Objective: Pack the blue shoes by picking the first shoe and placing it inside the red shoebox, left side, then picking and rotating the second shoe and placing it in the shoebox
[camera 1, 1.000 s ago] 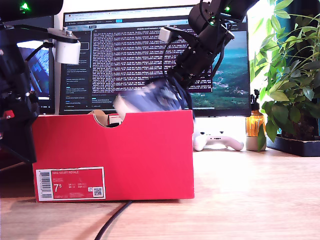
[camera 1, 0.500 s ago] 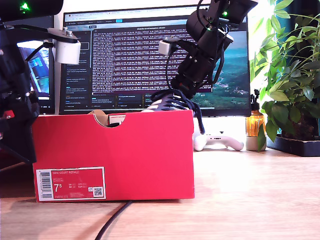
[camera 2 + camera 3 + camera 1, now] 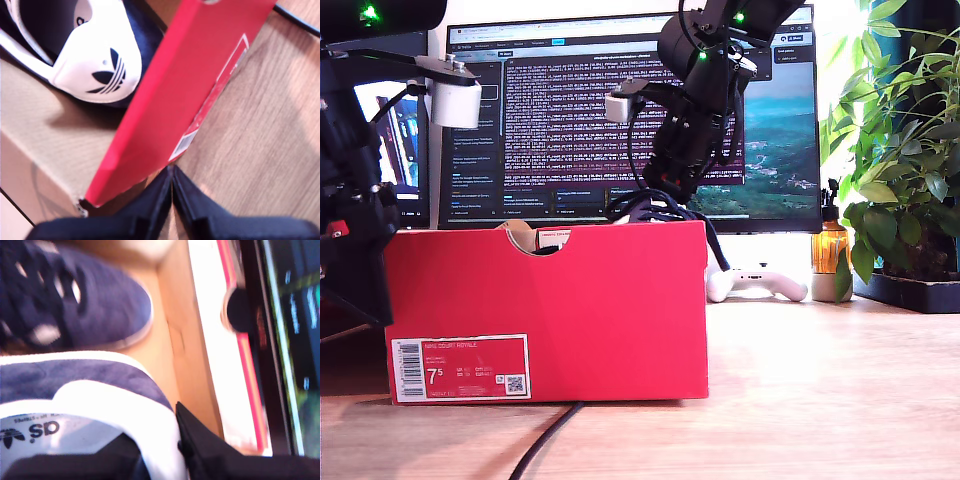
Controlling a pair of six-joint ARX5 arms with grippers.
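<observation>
The red shoebox stands on the wooden table toward the exterior view's left, label face forward. One blue shoe lies inside it, its white heel tab near the box corner. My first gripper hangs shut and empty above that corner. My second gripper reaches down into the box at its end on the exterior view's right. My second gripper is shut on the heel of the second blue shoe. Only that shoe's laces show over the rim. The other shoe's toe lies beside it on the box floor.
A monitor stands right behind the box. At the exterior view's right are a white game controller, an amber bottle and a potted plant. A black cable runs from under the box toward the front.
My second arm has swung toward the exterior view's left and lowered the shoe from above the rim down into the box. The other arm has not moved.
</observation>
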